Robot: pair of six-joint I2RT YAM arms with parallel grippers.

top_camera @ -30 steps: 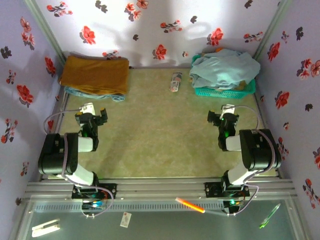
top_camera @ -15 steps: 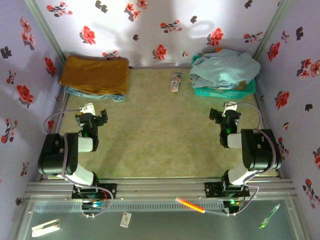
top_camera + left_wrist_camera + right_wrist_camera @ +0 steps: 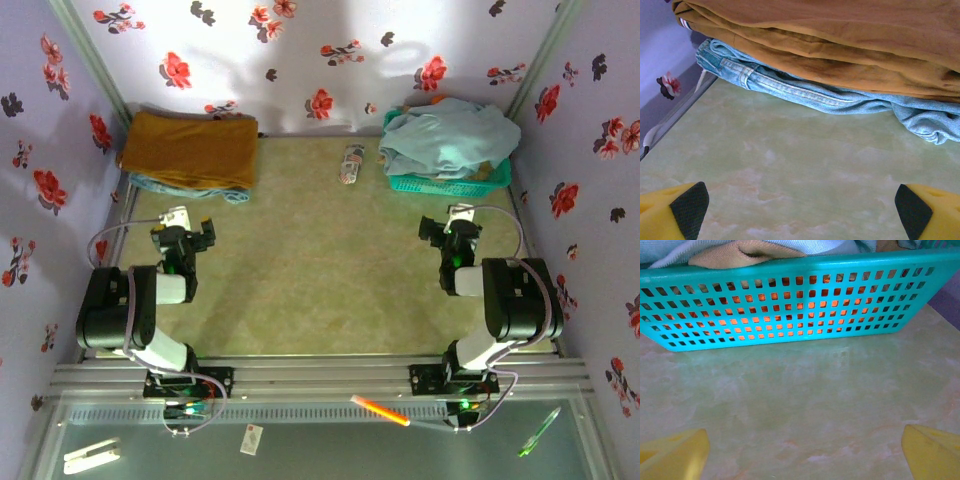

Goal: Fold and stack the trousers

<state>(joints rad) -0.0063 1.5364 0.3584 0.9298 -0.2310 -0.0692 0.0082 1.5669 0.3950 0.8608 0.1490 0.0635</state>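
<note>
Trousers (image 3: 190, 148) folded flat at the far-left corner of the table (image 3: 320, 270), lying on top of a blue denim garment (image 3: 805, 92) whose edge pokes out beneath. Left gripper (image 3: 800, 212) faces that stack, near but apart from it, jaws spread wide, nothing between. Right gripper (image 3: 805, 455) faces the teal basket (image 3: 790, 310), jaws likewise spread and empty. Basket heaped with pale blue cloth (image 3: 445, 135). Small object (image 3: 352, 163) between stack and basket, possibly a bottle; too small to tell.
</note>
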